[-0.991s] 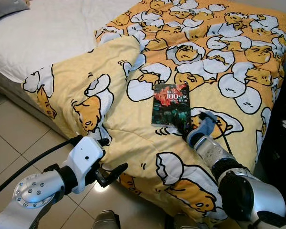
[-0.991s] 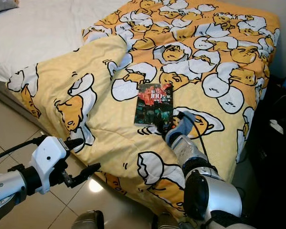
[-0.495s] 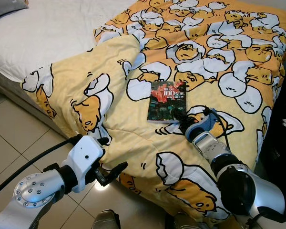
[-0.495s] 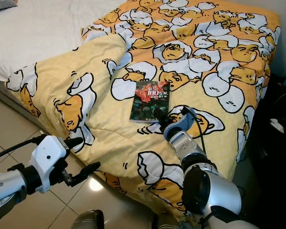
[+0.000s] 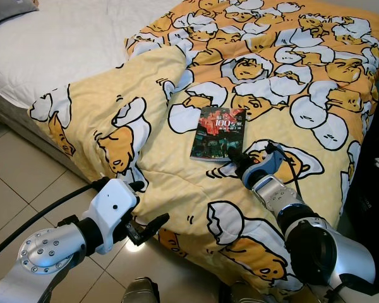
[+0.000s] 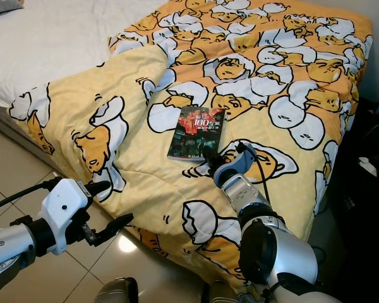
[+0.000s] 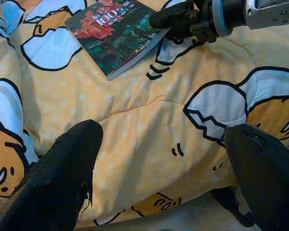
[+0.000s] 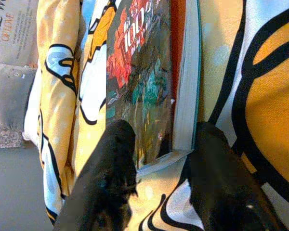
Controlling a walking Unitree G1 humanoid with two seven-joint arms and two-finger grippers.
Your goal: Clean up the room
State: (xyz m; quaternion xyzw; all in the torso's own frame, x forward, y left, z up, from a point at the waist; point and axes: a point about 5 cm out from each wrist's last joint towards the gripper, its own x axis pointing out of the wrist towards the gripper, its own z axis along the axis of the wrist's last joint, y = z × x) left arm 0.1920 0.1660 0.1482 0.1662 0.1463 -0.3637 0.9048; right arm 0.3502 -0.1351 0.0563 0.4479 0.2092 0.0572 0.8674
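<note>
On the bed (image 5: 63, 38), a yellow quilt (image 5: 177, 183) printed with egg-character figures covers the right portion and drapes over the near edge toward the tiled floor (image 5: 25, 183). The bare white mattress surface shows at the far left.

Book position: a paperback book (image 5: 218, 132) with a dark cover and red artwork lies flat on the quilt, cover up, roughly mid-bed and near the front edge.

Right pincer (image 5: 235, 160): extended over the quilt, at the near right corner of the book. In the right wrist view, the two black fingers (image 8: 113, 163) stand apart, one over the cover and one beyond the page edge, with the book's corner (image 8: 176, 144) between them. The fingers are closed on the book's corner. A black cable (image 5: 290, 165) runs along the wrist.

Left pincer (image 5: 153, 224): held low in front of the bed edge, above the floor, well apart from the book. In the left wrist view, its fingers (image 7: 62, 183) are spread wide with nothing between them.
</note>
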